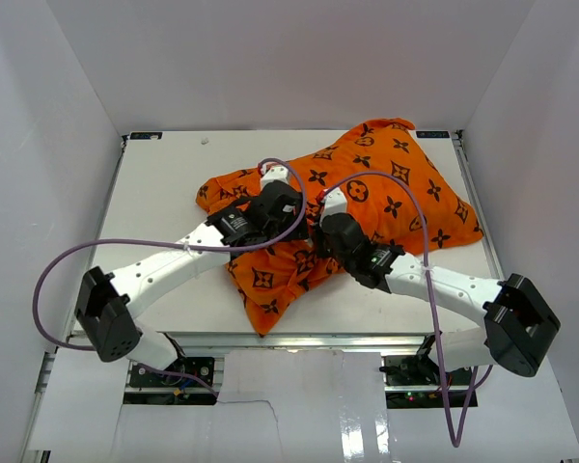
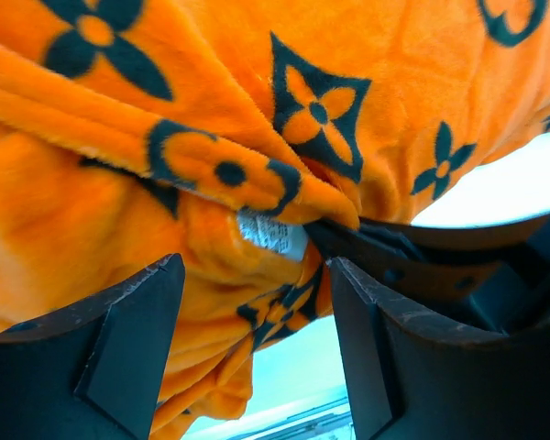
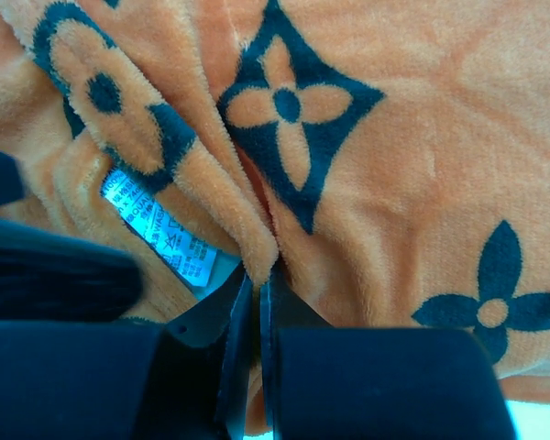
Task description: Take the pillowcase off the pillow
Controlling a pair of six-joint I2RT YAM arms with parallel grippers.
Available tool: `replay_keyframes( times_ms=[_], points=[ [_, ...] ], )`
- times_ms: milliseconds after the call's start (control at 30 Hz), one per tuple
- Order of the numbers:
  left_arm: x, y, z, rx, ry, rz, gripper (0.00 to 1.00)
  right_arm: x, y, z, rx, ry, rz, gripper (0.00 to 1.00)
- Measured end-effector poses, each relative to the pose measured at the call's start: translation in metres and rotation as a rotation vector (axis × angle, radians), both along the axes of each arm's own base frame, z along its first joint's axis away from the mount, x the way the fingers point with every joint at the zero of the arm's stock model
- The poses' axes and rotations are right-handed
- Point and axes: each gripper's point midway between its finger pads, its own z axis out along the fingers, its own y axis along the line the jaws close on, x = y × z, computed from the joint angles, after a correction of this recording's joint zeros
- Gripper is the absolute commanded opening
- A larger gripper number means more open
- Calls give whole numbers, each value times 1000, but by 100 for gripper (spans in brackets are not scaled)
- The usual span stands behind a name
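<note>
The orange pillowcase with black flower motifs lies bulging at the table's middle and right, with a loose flat end trailing toward the front. The white pillow is hidden inside it. My right gripper is shut on a fold of the pillowcase. In the right wrist view the right gripper pinches the fold beside a white care label. My left gripper is close beside it on the cloth. In the left wrist view the left gripper is open, with loose pillowcase fabric and the label hanging between its fingers.
The white table is enclosed by white walls at the left, back and right. Purple cables loop from both arms. The right gripper's dark body shows right next to the left gripper.
</note>
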Motion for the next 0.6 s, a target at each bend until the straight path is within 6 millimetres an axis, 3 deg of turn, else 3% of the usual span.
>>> replay_keyframes(
  times_ms=[133,300,533,600],
  points=[
    [3,-11,-22,43,34,18,76,-3,-4,-1,8,-4,-3,8],
    [6,-10,-36,75,55,54,73,-6,-12,0,7,-14,-14,8],
    [6,-8,-41,111,54,101,64,-7,-13,5,17,-25,-17,8],
    [7,-7,-44,129,57,119,56,-7,-13,5,18,-26,-17,8]
  ],
)
